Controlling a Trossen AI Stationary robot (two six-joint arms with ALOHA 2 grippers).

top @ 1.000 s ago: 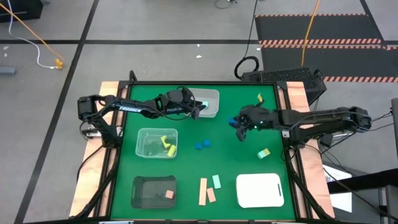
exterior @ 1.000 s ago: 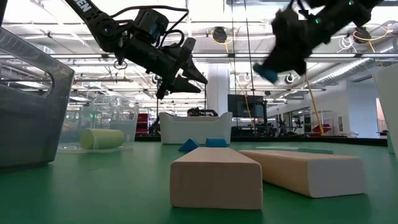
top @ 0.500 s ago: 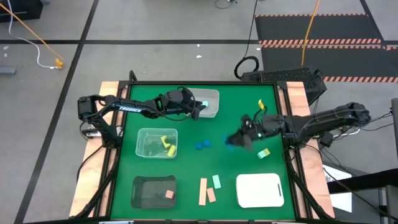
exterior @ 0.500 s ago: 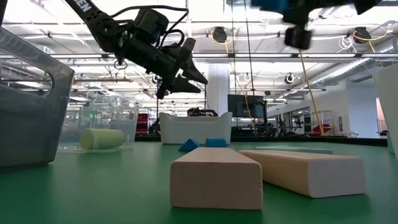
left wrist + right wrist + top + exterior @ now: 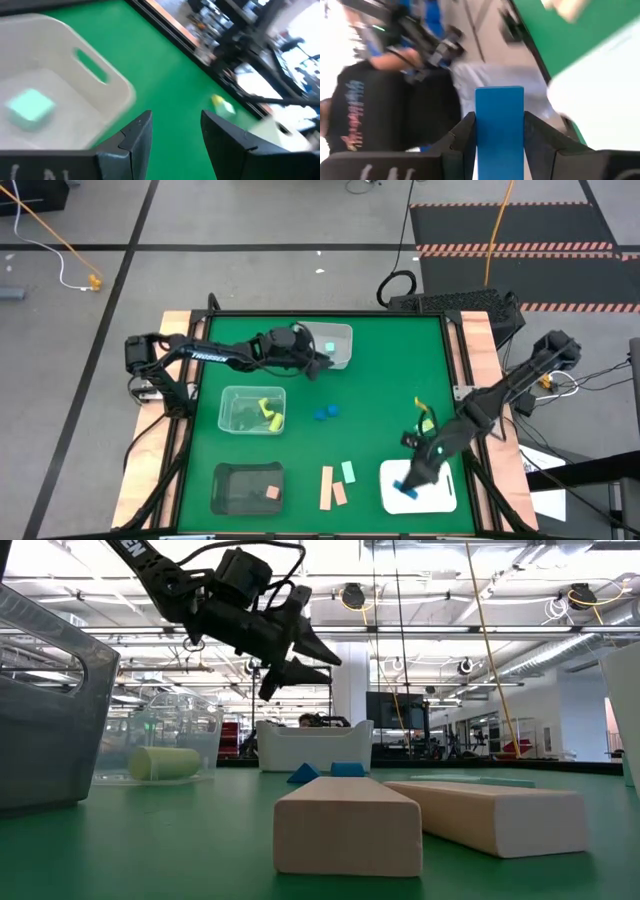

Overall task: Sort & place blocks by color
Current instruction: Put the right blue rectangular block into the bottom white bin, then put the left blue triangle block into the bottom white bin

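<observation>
From above: right pincer [image 5: 408, 486] over the white tray [image 5: 440, 498], clamped on a blue block [image 5: 404, 486]; left pincer [image 5: 325, 363] parted and empty at the white bin [image 5: 342, 333] holding a mint block [image 5: 329, 347]. At desk level: left pincer [image 5: 318, 652] aloft, tan bars [image 5: 347, 825] below in front. Left wrist: mint block [image 5: 31, 106] just ahead in the bin. Right wrist: blue block [image 5: 499, 131] pinched between the fingers [image 5: 462, 137].
</observation>
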